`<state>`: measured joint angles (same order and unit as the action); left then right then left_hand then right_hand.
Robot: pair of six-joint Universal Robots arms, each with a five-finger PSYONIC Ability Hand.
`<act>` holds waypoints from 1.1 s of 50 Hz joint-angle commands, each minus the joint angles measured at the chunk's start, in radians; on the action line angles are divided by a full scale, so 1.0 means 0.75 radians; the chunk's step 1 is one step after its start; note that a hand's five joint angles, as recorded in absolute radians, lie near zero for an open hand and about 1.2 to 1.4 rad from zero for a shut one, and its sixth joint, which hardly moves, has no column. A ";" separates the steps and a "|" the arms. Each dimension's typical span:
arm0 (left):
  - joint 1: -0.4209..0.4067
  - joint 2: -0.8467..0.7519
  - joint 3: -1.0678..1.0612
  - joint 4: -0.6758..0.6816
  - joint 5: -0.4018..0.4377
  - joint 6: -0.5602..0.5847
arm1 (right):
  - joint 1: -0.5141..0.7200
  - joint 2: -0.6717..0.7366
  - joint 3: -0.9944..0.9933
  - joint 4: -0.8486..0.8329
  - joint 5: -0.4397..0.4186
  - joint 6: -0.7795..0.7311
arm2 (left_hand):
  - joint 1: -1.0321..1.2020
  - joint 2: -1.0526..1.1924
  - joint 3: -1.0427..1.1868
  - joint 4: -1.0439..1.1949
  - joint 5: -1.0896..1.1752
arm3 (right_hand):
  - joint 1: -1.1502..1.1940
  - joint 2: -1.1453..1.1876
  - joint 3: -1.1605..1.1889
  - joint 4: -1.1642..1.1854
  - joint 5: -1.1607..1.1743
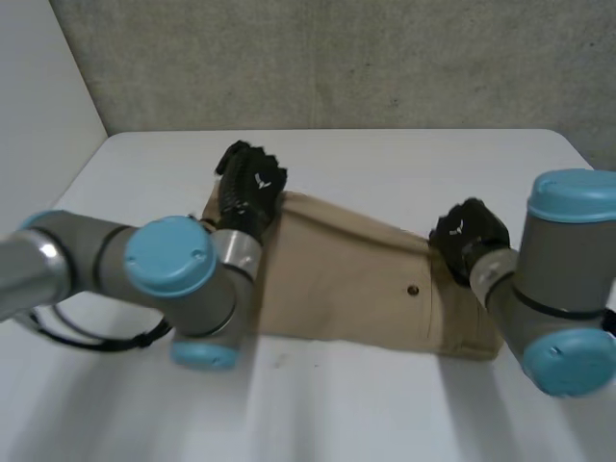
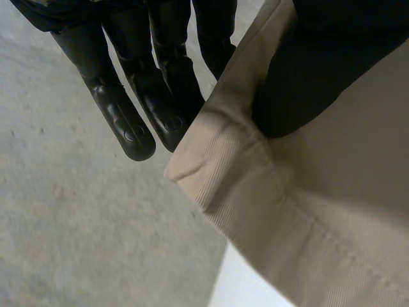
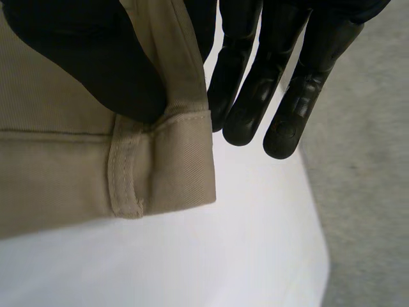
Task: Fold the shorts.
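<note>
Shorts (image 1: 366,289), tan, are held up over the middle of the white table (image 1: 385,414) in the head view, running from the far left down toward the near right. The left hand (image 1: 248,192) holds the far-left corner of the cloth. The right hand (image 1: 469,236) holds the right-hand end, at the far edge. A small dark button shows on the cloth near the right hand.

Left wrist view: the straight fingers (image 2: 160,83) lie behind the cloth corner and the thumb (image 2: 307,77) presses on its front face, so the corner is pinched between them. The stitched hem edge folds around just beyond the thumb tip.

Right wrist view: the thumb (image 3: 96,64) bears on the front of the cloth and the straight fingers (image 3: 255,96) run behind its edge, so the edge is pinched there. A belt loop (image 3: 124,173) sits just below the thumb tip, marking this end as the waistband. White table surface shows beneath the cloth corner.
</note>
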<state>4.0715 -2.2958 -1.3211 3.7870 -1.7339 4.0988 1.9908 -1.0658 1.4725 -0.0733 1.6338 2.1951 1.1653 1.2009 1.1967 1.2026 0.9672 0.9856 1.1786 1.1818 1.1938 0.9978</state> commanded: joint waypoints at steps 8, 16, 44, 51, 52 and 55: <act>0.006 -0.422 0.516 0.003 0.025 -0.014 | 0.005 0.337 -0.370 -0.291 0.137 -0.006 | -1.271 -1.319 -1.313 -1.321 -1.240 | -1.081 -1.339 -1.343 -1.359 -1.330; -0.011 -0.277 0.373 -0.004 -0.077 -0.053 | -0.008 0.178 -0.258 -0.367 0.163 0.202 | -1.321 -1.368 -1.363 -1.371 -1.290 | -1.081 -1.339 -1.343 -1.359 -1.330; -0.015 0.437 -0.503 -0.278 -0.106 -0.959 | -0.288 -0.156 0.391 -0.004 -0.321 0.775 | -1.293 -1.340 -1.334 -1.342 -1.261 | -0.716 -0.974 -0.978 -0.994 -0.965; -0.009 0.435 -0.505 -0.280 -0.106 -0.957 | -0.308 -0.094 0.376 -0.060 -0.319 0.757 | -1.293 -1.340 -1.334 -1.342 -1.261 | 0.548 0.290 0.286 0.270 0.299; -0.011 0.435 -0.507 -0.280 -0.106 -0.957 | -0.329 -0.099 0.376 -0.074 -0.325 0.741 | -1.293 -1.340 -1.334 -1.342 -1.261 | 0.548 0.290 0.286 0.270 0.299; -0.013 0.441 -0.511 -0.282 -0.108 -0.955 | -0.349 -0.127 0.378 -0.095 -0.327 0.673 | -1.293 -1.340 -1.334 -1.342 -1.261 | 0.548 0.290 0.286 0.270 0.299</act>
<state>4.0633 -1.9678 -1.7018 3.5748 -1.8132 3.3751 1.7622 -1.1491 1.7637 -0.1059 1.3911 2.7671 0.1921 0.2067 0.2147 0.2038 0.0470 0.8531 1.0960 1.0705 1.0694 0.8396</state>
